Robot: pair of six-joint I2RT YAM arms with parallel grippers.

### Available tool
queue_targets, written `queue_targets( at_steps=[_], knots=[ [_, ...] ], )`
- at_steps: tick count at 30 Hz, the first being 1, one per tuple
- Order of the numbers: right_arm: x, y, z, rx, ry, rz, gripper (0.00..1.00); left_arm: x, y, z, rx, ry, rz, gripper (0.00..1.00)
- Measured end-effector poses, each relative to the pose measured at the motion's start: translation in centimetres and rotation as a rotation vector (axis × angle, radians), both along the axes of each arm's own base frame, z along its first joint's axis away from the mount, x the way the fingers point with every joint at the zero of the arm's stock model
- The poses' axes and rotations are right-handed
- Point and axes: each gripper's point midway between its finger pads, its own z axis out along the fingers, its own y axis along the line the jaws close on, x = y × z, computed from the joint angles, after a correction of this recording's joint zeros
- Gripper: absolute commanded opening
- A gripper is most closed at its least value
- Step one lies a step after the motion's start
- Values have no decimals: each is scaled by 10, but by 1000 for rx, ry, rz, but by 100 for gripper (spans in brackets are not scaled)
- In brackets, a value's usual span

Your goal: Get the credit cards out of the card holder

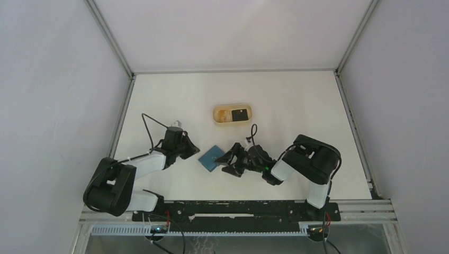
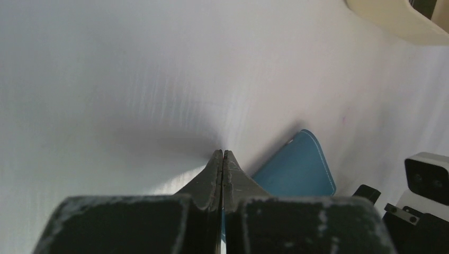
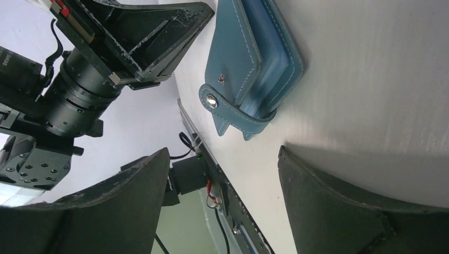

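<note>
Card holder (image 1: pixel 210 157) flat on the white table (image 1: pixel 296 100), low and just left of centre in the overhead view, between the two grippers. Folded over, yet with the closure tab (image 3: pixel 227 111) hanging loose and its snap undone, in the middle of the right wrist view. Whether any cards sit inside the folds: cannot tell.

Left gripper (image 1: pixel 194 150) just left of the holder, low over the table. Fingers (image 2: pixel 212 180) pressed together tip to tip at the bottom centre of the left wrist view, clamping nothing. Blue corner of the holder just right of those tips; touching or not, unclear.

Right gripper (image 1: pixel 224 162) just right of the holder. Fingers (image 3: pixel 116 206) spread wide across the bottom of the right wrist view, with nothing between them and the holder lying beyond the gap, apart from both tips.

Tan tray (image 1: pixel 233 124) above the holder, upper centre of the overhead view, well apart from both grippers. One black card (image 1: pixel 241 114) lying inside its right half.
</note>
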Motion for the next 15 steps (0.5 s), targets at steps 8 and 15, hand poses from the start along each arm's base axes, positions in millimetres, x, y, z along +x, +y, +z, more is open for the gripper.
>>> queue_targets(
  at_steps=[8, 15],
  knots=[
    [9, -1, -2, 58, 4, -10, 76, -6, -16, 0, -30, -23, -35, 1],
    [27, -12, -5, 78, -13, -25, 71, -11, -24, 0, -52, -31, -47, 1]
  ],
)
